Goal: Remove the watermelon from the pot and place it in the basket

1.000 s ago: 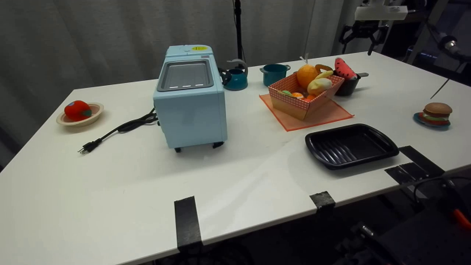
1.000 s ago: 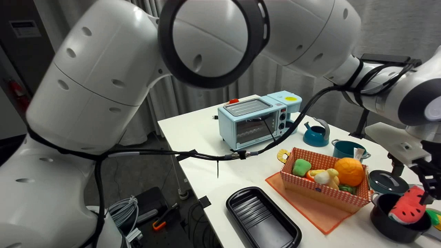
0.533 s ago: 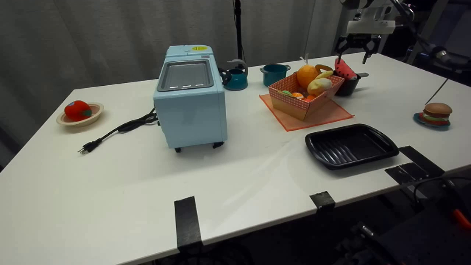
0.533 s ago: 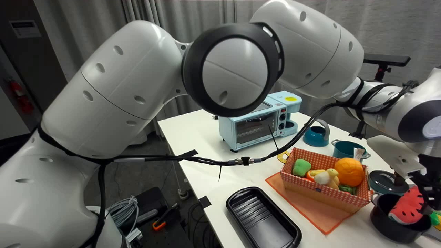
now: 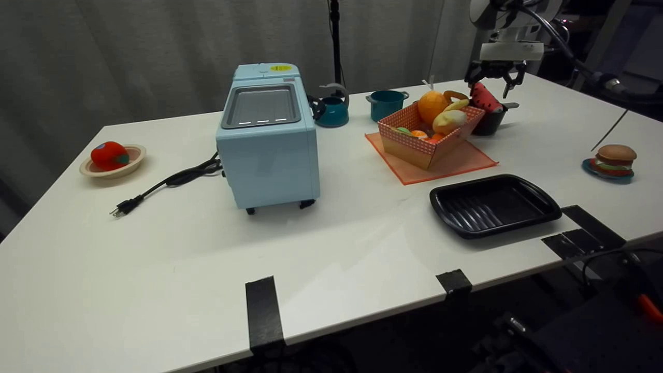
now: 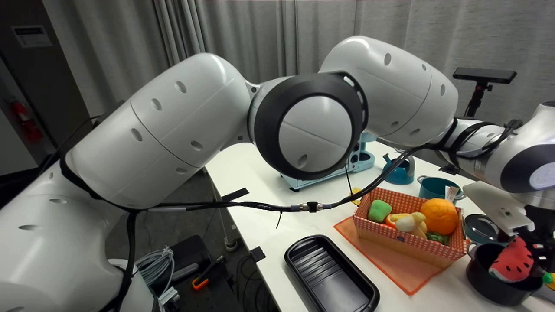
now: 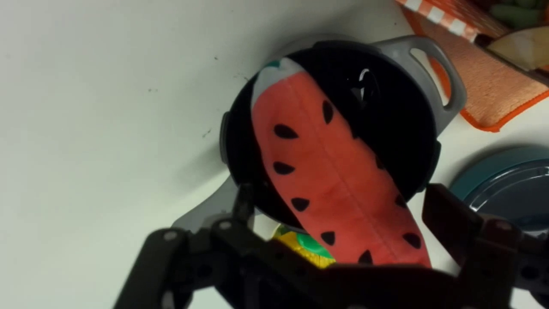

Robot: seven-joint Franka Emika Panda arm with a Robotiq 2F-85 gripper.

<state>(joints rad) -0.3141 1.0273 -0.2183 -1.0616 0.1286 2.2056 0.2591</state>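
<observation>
Now my empty gripper (image 7: 342, 203), jaws apart, straddles the watermelon (image 7: 332, 171), whose long axis slants up from the pot (image 7: 403, 111).

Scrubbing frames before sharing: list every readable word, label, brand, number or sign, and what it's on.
None legible.
Sign on the dark panel: too small to read.
Yellow sticker on the light-blue appliance: too small to read.
Small pink mark on the same appliance: too small to read.
White tag by the orange toy: too small to read.
</observation>
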